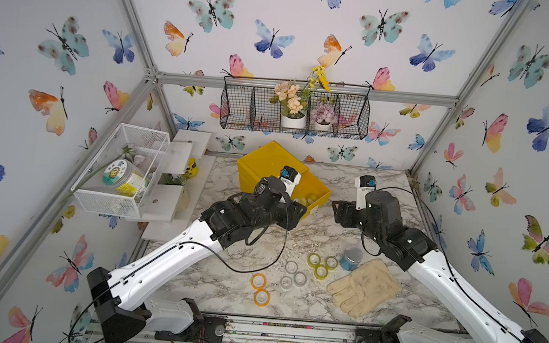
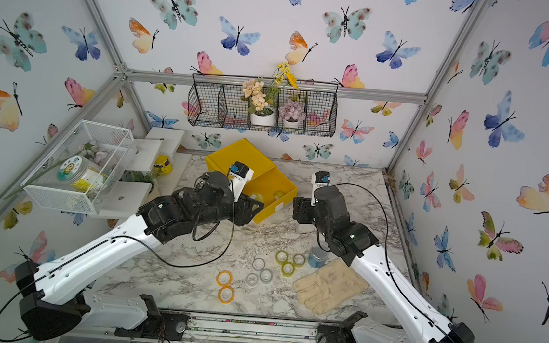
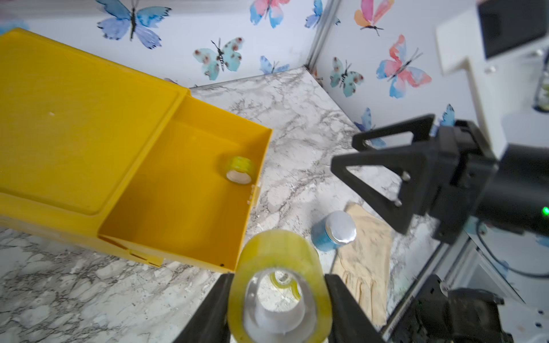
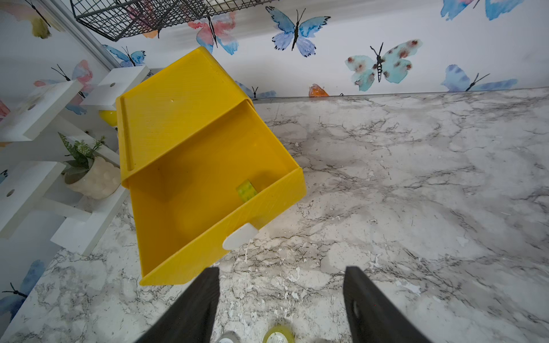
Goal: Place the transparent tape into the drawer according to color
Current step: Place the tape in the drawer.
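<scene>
A yellow-green tape roll (image 3: 279, 258) is pinched in the left claw (image 3: 279, 300), closed on it just beside the open yellow drawer (image 3: 178, 193), where another yellow-green roll (image 3: 239, 170) lies. Clear rolls (image 1: 300, 278) and orange rolls (image 1: 258, 281) sit on the counter (image 1: 221, 293); the right claw (image 4: 282, 297) gapes empty.

We see a worktop (image 4: 416, 178) with a marble-print skin, smooth and faintly shiny, flaked off in small white chips. The drawer (image 3: 178, 193) is matt yellow plastic, finely lined on its walls. Its tab (image 4: 239, 236) is smooth white plastic. The tape (image 3: 279, 252) is glossy, see-through film tinted yellow-green, wound on a pale core. The tin (image 3: 335, 234) has a mirror-bright metal top, and its blue side looks grainy. The glove (image 1: 363, 287) is cream cloth, soft, matt and creased. The fingers (image 4: 190, 308) are matt black plastic. The wall basket (image 1: 238, 108) is black metal wire.
</scene>
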{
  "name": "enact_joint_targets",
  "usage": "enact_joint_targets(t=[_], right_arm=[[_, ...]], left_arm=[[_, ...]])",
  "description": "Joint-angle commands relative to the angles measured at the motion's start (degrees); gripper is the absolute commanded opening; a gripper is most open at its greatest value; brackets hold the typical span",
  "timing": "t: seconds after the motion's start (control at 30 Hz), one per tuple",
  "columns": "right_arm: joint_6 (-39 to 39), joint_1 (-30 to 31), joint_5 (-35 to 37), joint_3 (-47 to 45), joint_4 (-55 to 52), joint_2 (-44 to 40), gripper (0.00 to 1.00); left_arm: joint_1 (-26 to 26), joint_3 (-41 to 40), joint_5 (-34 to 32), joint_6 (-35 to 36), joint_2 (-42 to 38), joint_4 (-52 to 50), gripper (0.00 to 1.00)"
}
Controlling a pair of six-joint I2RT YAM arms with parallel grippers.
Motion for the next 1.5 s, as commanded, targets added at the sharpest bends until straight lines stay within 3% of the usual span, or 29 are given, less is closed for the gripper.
enact_joint_targets(t=[0.0,0.1,0.4,0.83,1.0,1.23,1.47], right_arm=[[0.56,-0.02,1.65,-0.45,1.05,-0.68,0.7],[0.64,-0.02,2.12,-0.84,1.05,-1.09,0.7],[0.9,-0.02,2.46,-2.02,2.06,-1.87,0.7],[1.56,-0.02,2.36,-3.59,2.9,-2.99,0.7],[1.61,-0.02,2.0,-4.03,3.34,-4.0,0.71],[1.71,-0.02,1.28,-4.99,2.9,-5.13,0.7],[1.44,-0.02,-1.65,-6.26,0.59,-5.4,0.7]], left_arm=[[4.21,1.63,-0.96,-1.79,5.65,0.76,0.45],[6.83,3.96,0.83,-2.1,10.02,1.25,0.45],[7.19,11.26,0.85,-0.79,21.19,-1.15,0.48],[7.18,13.31,0.43,-0.12,25.76,-2.76,0.61],[7.18,15.17,0.61,-0.08,24.83,-3.83,0.68],[7.09,15.58,2.7,-0.71,19.48,-3.68,0.87],[6.65,6.11,6.68,-1.27,10.12,0.45,0.97]])
